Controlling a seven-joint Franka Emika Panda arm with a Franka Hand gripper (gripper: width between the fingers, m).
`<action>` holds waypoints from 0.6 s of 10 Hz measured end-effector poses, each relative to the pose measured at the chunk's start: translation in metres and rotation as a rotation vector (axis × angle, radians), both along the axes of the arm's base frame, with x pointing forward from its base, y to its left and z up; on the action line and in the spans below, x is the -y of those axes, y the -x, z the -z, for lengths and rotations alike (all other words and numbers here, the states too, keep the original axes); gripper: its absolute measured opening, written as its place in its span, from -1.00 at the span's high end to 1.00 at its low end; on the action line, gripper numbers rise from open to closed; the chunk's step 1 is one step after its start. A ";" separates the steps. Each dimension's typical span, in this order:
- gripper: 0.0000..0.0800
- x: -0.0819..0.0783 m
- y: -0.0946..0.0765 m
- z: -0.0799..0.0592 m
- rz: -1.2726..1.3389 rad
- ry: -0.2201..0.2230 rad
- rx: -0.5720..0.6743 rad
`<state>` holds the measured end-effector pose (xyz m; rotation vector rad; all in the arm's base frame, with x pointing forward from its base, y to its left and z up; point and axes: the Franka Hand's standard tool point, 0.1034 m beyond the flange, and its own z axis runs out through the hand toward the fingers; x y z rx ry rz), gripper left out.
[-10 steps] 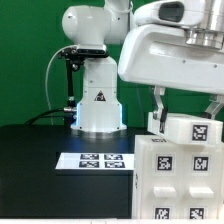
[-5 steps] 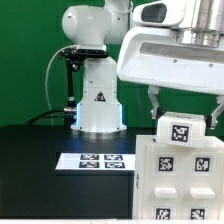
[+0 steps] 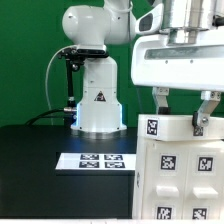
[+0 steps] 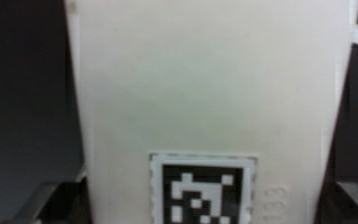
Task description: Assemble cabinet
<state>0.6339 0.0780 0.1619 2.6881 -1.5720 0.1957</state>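
The white cabinet box [image 3: 180, 185] stands at the exterior view's right, with several square tags on its front. A white top panel [image 3: 176, 127] with two tags lies flat on it. My gripper [image 3: 183, 115] comes down from above, and its fingers [image 3: 160, 102] stand at either side of this panel. In the wrist view the panel [image 4: 202, 90] fills the space between the dark fingers [image 4: 48, 198], with one tag [image 4: 202, 188] near the gripper [image 4: 202, 205]. The jaws look closed against the panel's sides.
The marker board [image 3: 95, 160] lies flat on the black table [image 3: 35, 170], to the exterior view's left of the cabinet. The arm's white base [image 3: 97, 100] stands behind it, with a black cable post [image 3: 66, 80] beside it and a green backdrop behind.
The hand has turned about its vertical axis and the top panel has turned with it. The panel went from one skewed pose to another over the box.
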 end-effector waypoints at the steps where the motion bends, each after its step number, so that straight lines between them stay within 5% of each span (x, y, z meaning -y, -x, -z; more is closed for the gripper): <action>1: -0.38 -0.002 -0.001 -0.003 0.009 0.012 -0.035; 3: -0.38 -0.001 -0.003 -0.001 0.133 -0.007 -0.019; 6: -0.38 0.005 0.004 0.004 0.696 -0.126 0.008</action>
